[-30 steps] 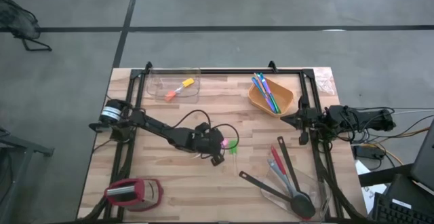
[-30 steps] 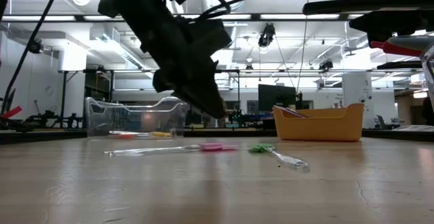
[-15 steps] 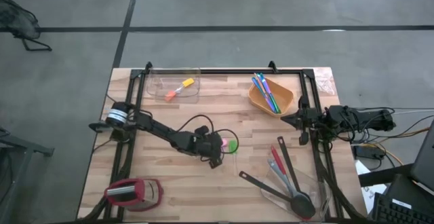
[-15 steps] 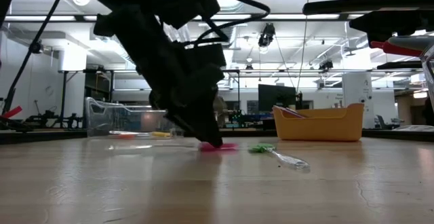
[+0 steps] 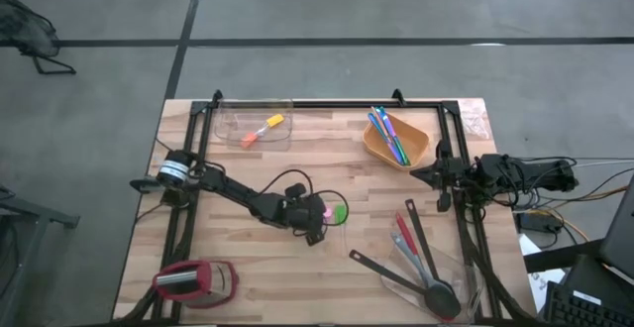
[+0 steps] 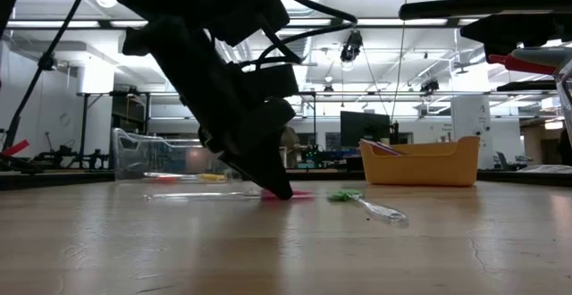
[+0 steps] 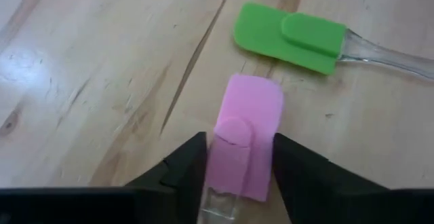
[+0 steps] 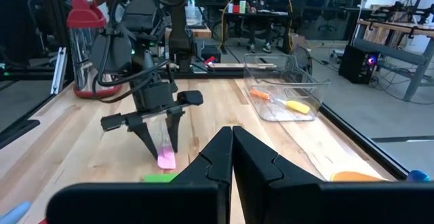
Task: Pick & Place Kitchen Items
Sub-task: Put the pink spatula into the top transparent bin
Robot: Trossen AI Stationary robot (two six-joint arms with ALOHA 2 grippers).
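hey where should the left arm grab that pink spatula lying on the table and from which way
Grip the pink spatula from above at a slant, across the narrow neck where the flat pink head meets its clear handle. It lies flat on the table, so only its side edges offer purchase. The left gripper already straddles that spot, fingers open either side.

So the high cam sits overhead looking straight down on the whole table [image 5: 248,268] from fairly far off, while the low cam sits right at tabletop level looking flat across the wood into the room behind. The left wrist cam is jammed in close, pointing down past its own fingers at the pink spatula [image 7: 245,132] and the green spatula [image 7: 288,36] on the wood, and the right wrist cam looks level across the table from the far edge. All four views share that middle patch of table with the pink spatula, and the right wrist view and high view both also catch the clear tub [image 8: 285,81].
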